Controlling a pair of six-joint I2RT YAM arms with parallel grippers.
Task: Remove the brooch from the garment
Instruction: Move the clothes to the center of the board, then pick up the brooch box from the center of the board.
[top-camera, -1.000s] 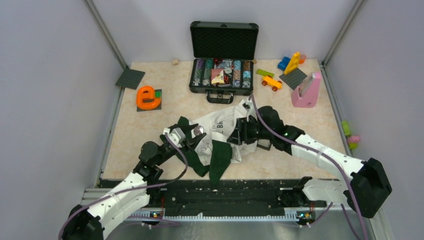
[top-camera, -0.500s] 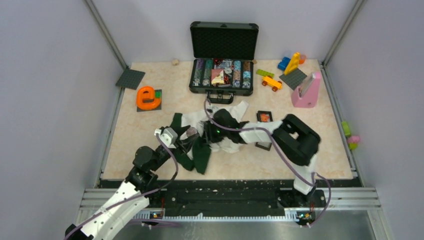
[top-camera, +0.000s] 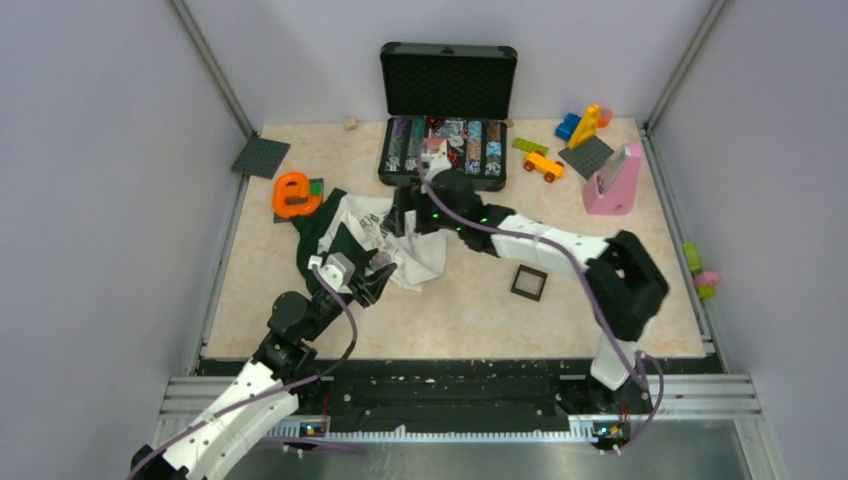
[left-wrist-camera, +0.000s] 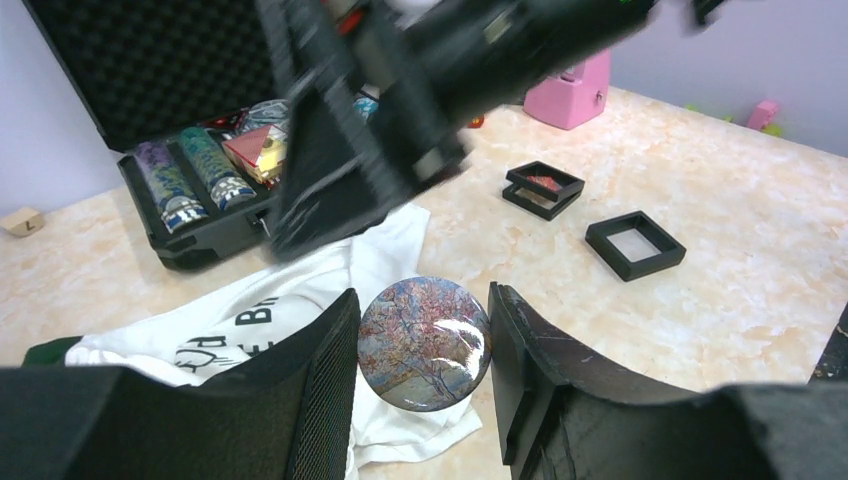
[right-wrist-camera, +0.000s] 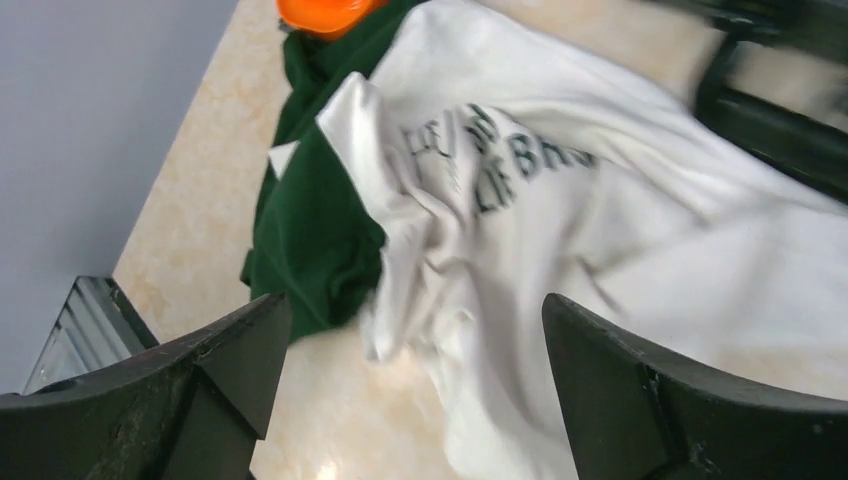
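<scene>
A round glossy brooch (left-wrist-camera: 424, 343) with a picture of a blossoming tree sits between the fingers of my left gripper (left-wrist-camera: 422, 296), which is shut on its edges. It hangs just over the near edge of the garment (top-camera: 385, 238), a white printed shirt with dark green parts, spread on the table. I cannot tell whether the brooch still touches the cloth. In the top view my left gripper (top-camera: 372, 272) is at the shirt's near edge. My right gripper (right-wrist-camera: 415, 370) hovers over the white cloth (right-wrist-camera: 560, 210), jaws wide open with nothing between them.
An open black case (top-camera: 447, 150) of chips stands behind the shirt. An orange letter "e" (top-camera: 292, 194) touches the shirt's left corner. Two small black frames (left-wrist-camera: 634, 243) lie to the right, one (left-wrist-camera: 545, 186) holding something reddish. A pink stand (top-camera: 612, 180) and toy bricks are at the back right.
The right gripper has opened and let go of the shirt after swinging left and back. The shirt now lies further left and back. The left gripper keeps its hold on the brooch.
</scene>
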